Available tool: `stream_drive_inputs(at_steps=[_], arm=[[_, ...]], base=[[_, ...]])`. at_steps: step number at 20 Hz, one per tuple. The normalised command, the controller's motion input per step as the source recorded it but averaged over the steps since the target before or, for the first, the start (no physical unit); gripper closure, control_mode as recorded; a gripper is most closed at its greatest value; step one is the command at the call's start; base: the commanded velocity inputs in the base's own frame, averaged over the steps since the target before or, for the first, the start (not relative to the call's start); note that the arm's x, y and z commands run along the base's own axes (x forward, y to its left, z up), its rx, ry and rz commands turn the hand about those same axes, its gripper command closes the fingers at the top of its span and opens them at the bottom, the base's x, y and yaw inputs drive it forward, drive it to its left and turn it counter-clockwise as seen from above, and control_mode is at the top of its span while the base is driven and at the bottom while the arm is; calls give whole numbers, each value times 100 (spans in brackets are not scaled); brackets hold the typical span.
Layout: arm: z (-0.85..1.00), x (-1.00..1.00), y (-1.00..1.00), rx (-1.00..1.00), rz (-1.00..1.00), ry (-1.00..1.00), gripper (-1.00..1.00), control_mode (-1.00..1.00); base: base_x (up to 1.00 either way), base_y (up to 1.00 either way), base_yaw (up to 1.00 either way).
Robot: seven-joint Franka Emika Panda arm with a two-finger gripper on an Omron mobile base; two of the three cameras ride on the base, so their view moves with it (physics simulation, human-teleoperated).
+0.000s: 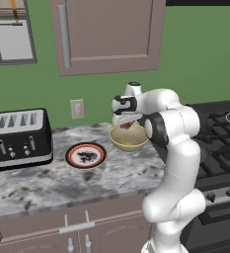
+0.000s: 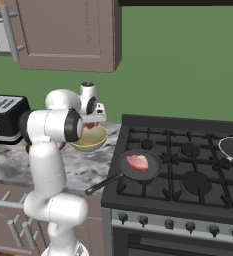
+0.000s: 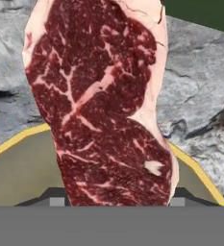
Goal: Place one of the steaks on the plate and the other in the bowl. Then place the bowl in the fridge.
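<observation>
We had the gripper (image 1: pixel 128 122) part-open, clamped on the red steak (image 3: pixel 104 105) over the bowl (image 1: pixel 128 140); looked floppy, slick, best pinched across its width.

Black toaster (image 1: pixel 20 138) at the left end of the marble bench (image 1: pixel 47 183), near the wall. White wall outlet (image 1: pixel 77 108) on the green wall (image 1: pixel 200 54). Brown upper cabinet (image 1: pixel 106 34) with a grey bar handle. Black gas stove (image 2: pixel 188 170) just right of the bench; black frying pan (image 2: pixel 138 167) on its front-left burner, handle pointing off the front-left.
</observation>
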Motion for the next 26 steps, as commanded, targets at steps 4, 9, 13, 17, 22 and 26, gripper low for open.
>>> stream_drive_inputs(at_steps=[4, 9, 13, 17, 22, 26], arm=[[-28, 28, 3, -1, -3, 2, 100, -100], [-24, -8, 0, 0, 0, 4, 100, -100], [0, -38, -2, 0, 0, 0, 100, -100], [2, -41, 0, 0, 0, -1, 100, -100], [0, -28, -1, 0, 0, 0, 100, -100], [0, -6, -10, 0, 0, 5, 100, -100]], base=[[0, 0, 0], [0, 0, 0], [0, 0, 0], [0, 0, 0], [0, 0, 0], [0, 0, 0]])
